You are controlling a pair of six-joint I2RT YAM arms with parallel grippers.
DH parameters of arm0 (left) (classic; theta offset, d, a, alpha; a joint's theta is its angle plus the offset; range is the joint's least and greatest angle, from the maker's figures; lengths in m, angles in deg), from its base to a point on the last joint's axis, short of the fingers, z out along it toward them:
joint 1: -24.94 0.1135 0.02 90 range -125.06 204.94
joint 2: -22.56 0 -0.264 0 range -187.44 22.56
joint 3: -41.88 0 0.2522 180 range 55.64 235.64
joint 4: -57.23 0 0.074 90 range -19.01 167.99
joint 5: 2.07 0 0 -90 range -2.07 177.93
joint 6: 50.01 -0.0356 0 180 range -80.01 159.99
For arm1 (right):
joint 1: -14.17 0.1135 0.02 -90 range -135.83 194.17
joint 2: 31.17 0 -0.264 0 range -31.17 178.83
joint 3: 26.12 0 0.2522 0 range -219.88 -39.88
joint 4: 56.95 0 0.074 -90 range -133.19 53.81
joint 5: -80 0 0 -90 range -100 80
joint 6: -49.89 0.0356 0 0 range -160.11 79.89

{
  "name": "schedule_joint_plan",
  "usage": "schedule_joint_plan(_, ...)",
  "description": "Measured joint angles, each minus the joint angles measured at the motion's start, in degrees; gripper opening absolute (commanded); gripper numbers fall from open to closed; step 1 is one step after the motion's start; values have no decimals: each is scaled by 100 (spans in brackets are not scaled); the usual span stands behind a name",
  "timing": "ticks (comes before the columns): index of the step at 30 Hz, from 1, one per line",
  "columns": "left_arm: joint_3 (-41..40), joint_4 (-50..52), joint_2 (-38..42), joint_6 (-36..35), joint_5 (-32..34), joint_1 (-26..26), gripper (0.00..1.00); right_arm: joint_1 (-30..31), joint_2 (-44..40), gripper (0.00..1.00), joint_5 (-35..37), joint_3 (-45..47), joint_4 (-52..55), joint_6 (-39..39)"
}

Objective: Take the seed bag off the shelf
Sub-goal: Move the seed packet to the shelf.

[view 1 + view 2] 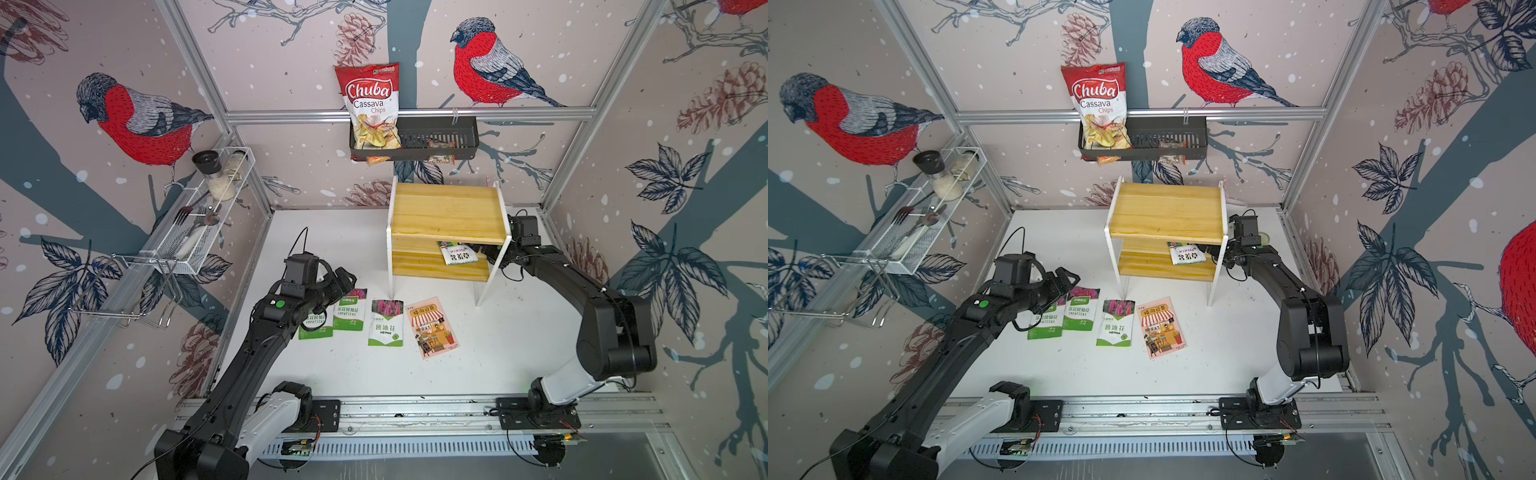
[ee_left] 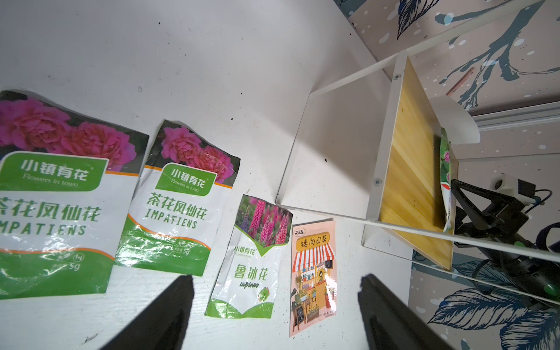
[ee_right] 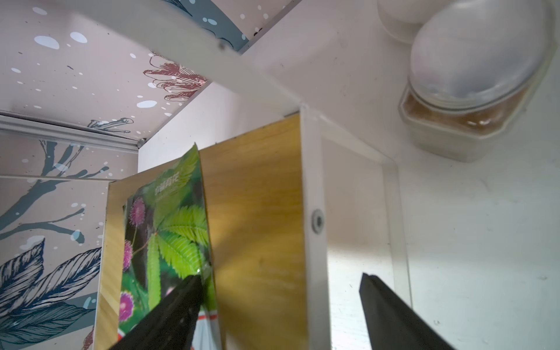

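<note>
Aluminium rail (image 1: 415, 411) along the front edge carries both arm bases.

Next back, four seed packets lie flat in a row on the white surface (image 1: 519, 332): two impatiens packets (image 1: 351, 309), a lupin packet (image 1: 386, 322) and a pink packet (image 1: 434, 328). Their edges are close together.

Left jaws hang wide and empty over the row's left end. In both top views the left arm covers part of the leftmost packet.

Open room: bare surface from the pink packet across to the right arm.

Shelf (image 1: 449, 212) stands back right. Seed bag (image 1: 459, 254) is on its lower board (image 1: 428, 266), at the right end, with its top tucked under the upper board.

Right jaws sit at the shelf's right side at lower-board height, wide, gripping nothing. In the right wrist view:
- one finger (image 3: 181, 303) overlaps the bag's lower corner; contact unclear
- the white side bar (image 3: 315, 188) shows between the two fingers
- a small jar (image 3: 454, 91) sits just past that side panel

Far wall: black basket (image 1: 436, 137) with a chips bag (image 1: 370, 104), above the shelf and well apart from it. Wire rack (image 1: 199, 224) is on the left wall.
</note>
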Motion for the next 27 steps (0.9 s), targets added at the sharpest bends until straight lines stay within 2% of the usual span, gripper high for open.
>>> schedule_joint_plan(9, -26, 0, 57, 13, 2, 0, 89, 175, -219, 86, 251, 136, 52, -337)
schedule_joint_plan(27, -28, -46, -98, 109, -2, 0, 89, 249, -866, 86, 140, 575, 507, -739)
